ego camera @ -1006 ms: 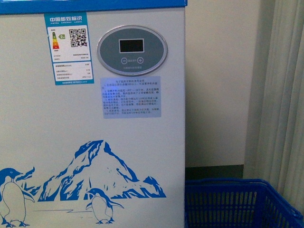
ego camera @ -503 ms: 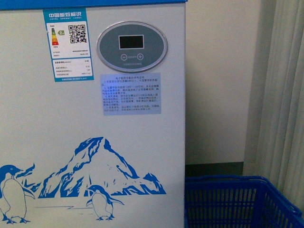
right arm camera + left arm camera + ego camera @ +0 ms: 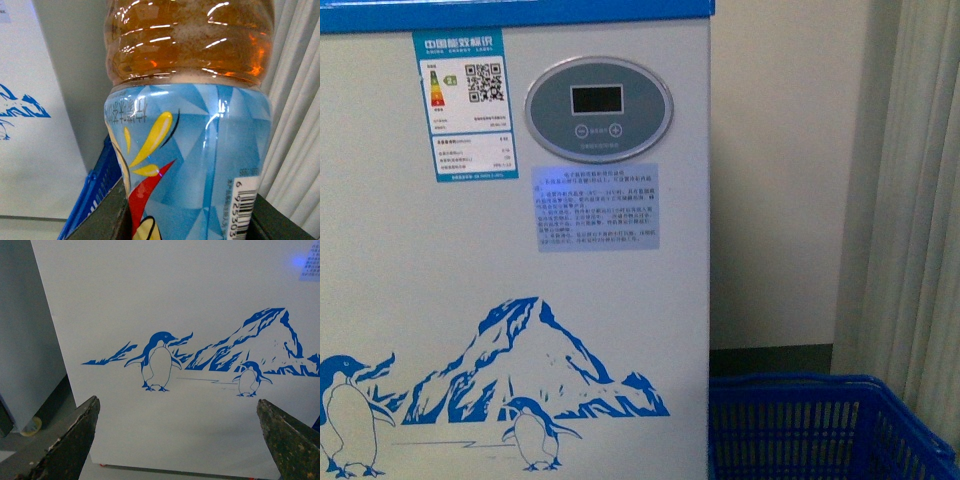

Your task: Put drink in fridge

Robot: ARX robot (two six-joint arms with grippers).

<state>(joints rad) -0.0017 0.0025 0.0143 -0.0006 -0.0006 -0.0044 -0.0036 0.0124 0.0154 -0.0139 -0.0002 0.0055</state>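
The fridge (image 3: 520, 280) fills the left of the front view: white front, blue top rim, oval grey display (image 3: 599, 108), blue penguin-and-mountain print. Neither gripper shows there. In the left wrist view my left gripper (image 3: 177, 440) is open, its dark fingers (image 3: 75, 437) spread wide in front of the fridge's penguin print (image 3: 157, 362), holding nothing. In the right wrist view the drink (image 3: 190, 125) fills the picture: amber-red liquid above a pale blue label with yellow and red shapes and a barcode. My right gripper (image 3: 192, 222) is shut on its labelled body. The cap is out of view.
A blue slotted basket (image 3: 810, 430) stands on the floor right of the fridge, below a cream wall. A pale curtain (image 3: 920, 200) hangs at the far right. A grey cabinet side (image 3: 25, 340) stands close beside the fridge's other edge.
The front view shifted slightly down the fridge front and then back up to about where it was. Nothing else has visibly changed.
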